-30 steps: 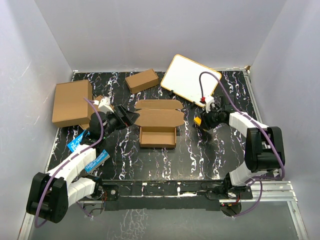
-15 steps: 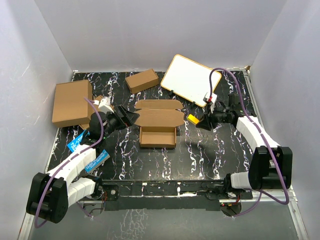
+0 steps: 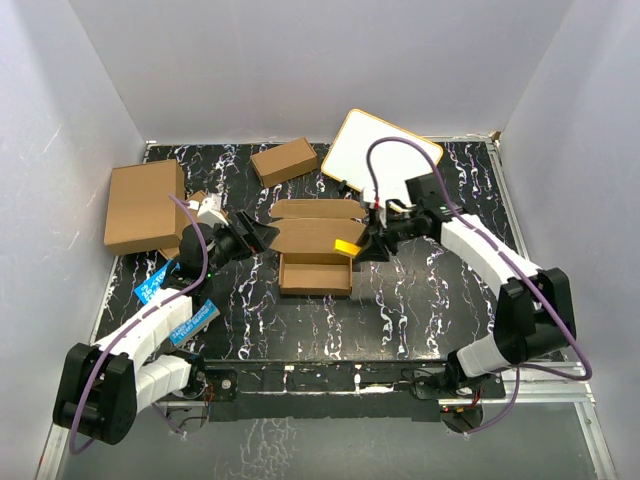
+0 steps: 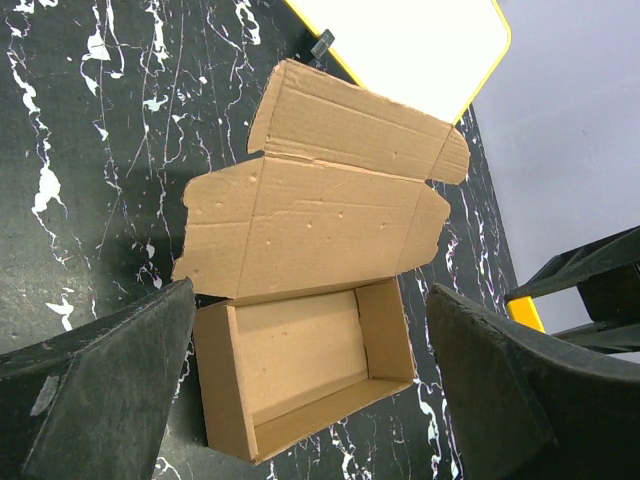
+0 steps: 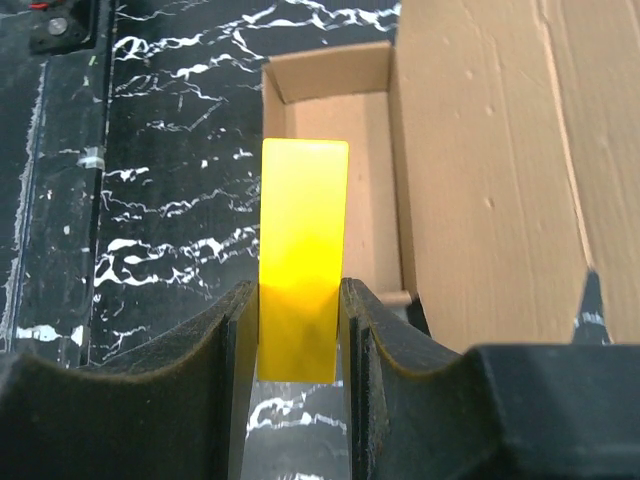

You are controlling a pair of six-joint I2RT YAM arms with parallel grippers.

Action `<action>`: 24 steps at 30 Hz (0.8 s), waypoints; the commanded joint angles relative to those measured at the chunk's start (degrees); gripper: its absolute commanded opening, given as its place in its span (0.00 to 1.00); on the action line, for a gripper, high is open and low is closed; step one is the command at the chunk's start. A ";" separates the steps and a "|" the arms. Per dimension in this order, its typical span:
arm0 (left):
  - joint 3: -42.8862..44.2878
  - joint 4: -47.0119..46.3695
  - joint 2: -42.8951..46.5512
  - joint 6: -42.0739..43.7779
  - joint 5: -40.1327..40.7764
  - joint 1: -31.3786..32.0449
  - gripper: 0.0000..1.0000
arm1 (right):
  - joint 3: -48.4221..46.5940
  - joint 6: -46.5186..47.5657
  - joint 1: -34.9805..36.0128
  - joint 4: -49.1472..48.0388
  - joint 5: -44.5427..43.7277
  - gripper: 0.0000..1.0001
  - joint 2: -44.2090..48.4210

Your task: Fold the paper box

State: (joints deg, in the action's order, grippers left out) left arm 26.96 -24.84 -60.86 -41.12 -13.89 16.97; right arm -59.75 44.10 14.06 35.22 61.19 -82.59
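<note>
The paper box (image 3: 315, 272) sits mid-table, its tray formed and its tabbed lid (image 3: 318, 232) lying open flat behind it. It also shows in the left wrist view (image 4: 305, 355) and in the right wrist view (image 5: 340, 180). My right gripper (image 3: 362, 246) is shut on a yellow block (image 3: 346, 246), held above the tray's right end; in the right wrist view the yellow block (image 5: 302, 250) sits clamped between my fingers. My left gripper (image 3: 262, 236) is open and empty, just left of the lid; in its wrist view it (image 4: 305, 400) frames the tray.
A bigger brown carton (image 3: 145, 205) lies at the far left. A small closed brown box (image 3: 284, 161) sits at the back. A white board with a yellow frame (image 3: 380, 160) lies at the back right. Blue packets (image 3: 170, 300) lie by the left arm.
My right gripper has carried the yellow block leftward from the table's right side to above the box's right end. The left arm has not moved.
</note>
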 commanded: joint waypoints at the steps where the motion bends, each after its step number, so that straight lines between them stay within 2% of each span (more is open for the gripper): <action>1: 0.18 -0.71 0.93 0.44 0.18 -0.25 0.96 | -4.99 0.57 4.51 -3.19 0.14 0.08 -2.93; 3: -0.11 -0.62 1.29 0.34 0.31 -0.24 0.96 | -4.20 -0.48 5.40 -4.64 -1.33 0.08 -3.76; 4: -0.47 -0.69 1.48 0.23 0.76 -0.27 0.96 | -1.32 -3.97 5.52 -9.21 -3.29 0.08 -3.37; 7: -1.03 -1.79 1.01 -0.45 0.84 -0.27 0.96 | 1.25 -7.42 5.62 -13.59 -6.15 0.08 -2.76; 17: -1.38 -3.31 -0.27 -1.90 -0.17 -0.22 0.96 | 3.84 -11.30 6.58 -18.88 -13.33 0.08 -3.79; 24: -2.23 -4.59 -0.90 -2.81 -0.68 -0.25 0.96 | 2.84 -11.45 11.18 -18.88 -16.55 0.08 -6.27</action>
State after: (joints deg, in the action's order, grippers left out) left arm 25.80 -27.31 -61.63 -43.35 -13.85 16.99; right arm -55.92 32.93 22.52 20.14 46.48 -87.85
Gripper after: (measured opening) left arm 0.963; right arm 0.377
